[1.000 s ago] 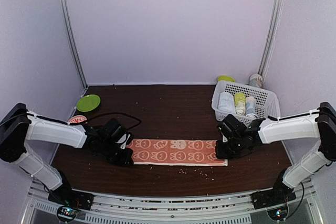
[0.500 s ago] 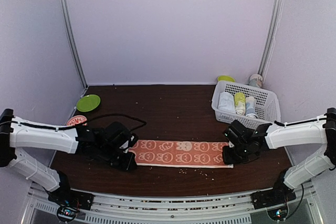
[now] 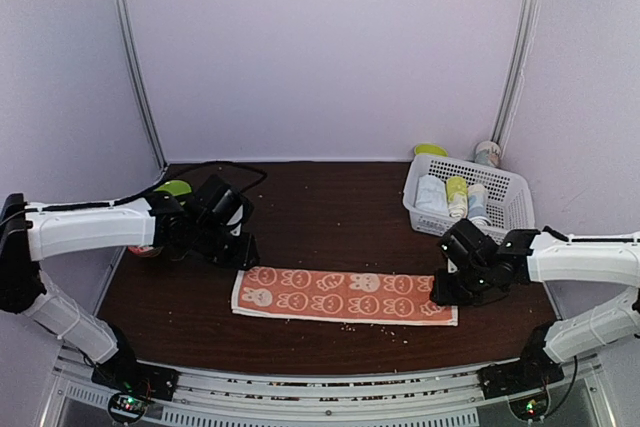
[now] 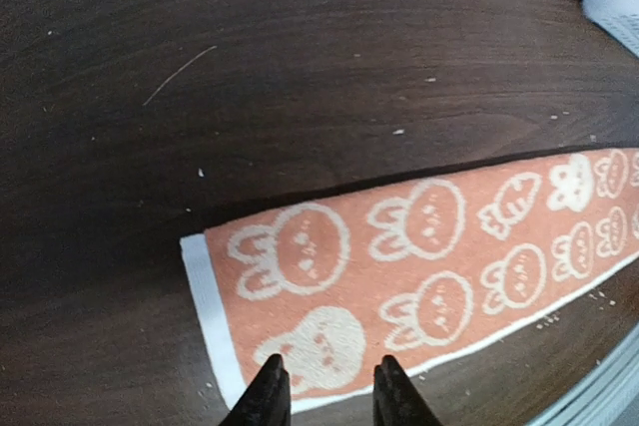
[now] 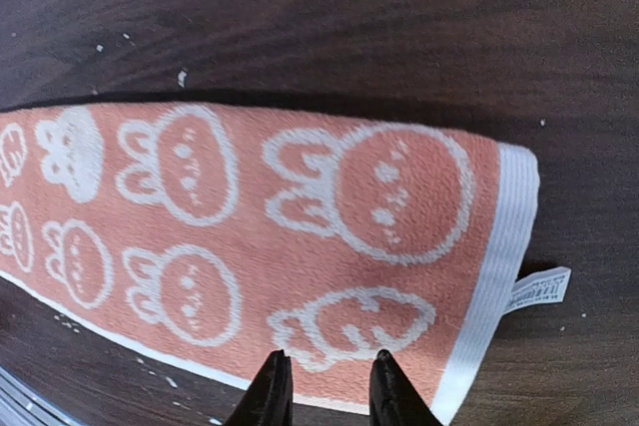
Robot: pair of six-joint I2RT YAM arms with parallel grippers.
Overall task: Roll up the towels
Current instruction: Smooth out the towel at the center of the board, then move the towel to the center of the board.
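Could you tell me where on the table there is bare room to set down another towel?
The widest bare stretch of table lies behind the orange towel, between the left gripper and the basket. Only a thin strip runs between towel and near edge. The basket crowds the back right corner; the green plate and that gripper crowd the left side.

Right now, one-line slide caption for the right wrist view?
Right hand open over the orange towel, flat on the dark table, tag at its end.
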